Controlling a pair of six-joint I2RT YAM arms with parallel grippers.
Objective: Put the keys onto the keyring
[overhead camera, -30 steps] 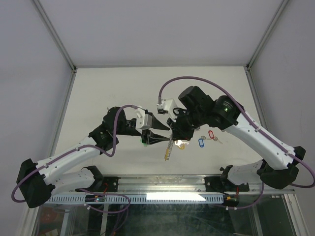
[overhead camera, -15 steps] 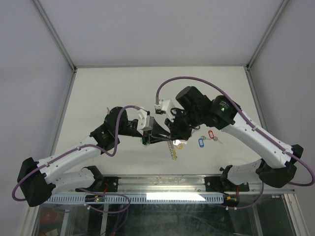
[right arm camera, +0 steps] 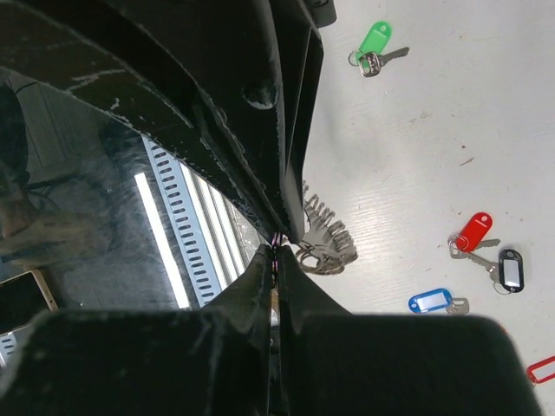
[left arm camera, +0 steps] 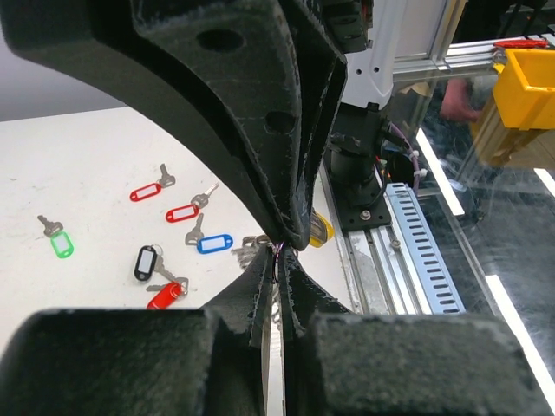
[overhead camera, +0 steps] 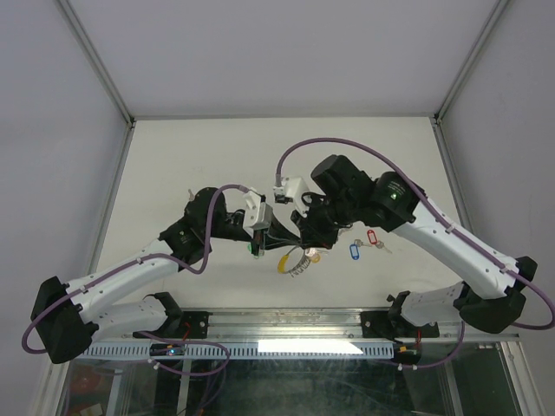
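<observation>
Your left pincer is closed right down, and the right pincer is clamped just as tight. The two meet tip to tip above the bench. A thin sliver of metal is pinched where they meet. It looks to be the end of the keyring, though the tips hide the contact itself. The ring's coiled body curls just beside them, with its yellow segment toward the left arm.

The keys lie loose on the bench. A green-tagged key sits apart from the rest. A blue-tagged key, a black-tagged key and three red-tagged ones lie nearer the pincers. The tags carry pale label inserts, and anything written on them is too small to read.

Past the bench edge stands a yellow bin, its contents out of sight.
</observation>
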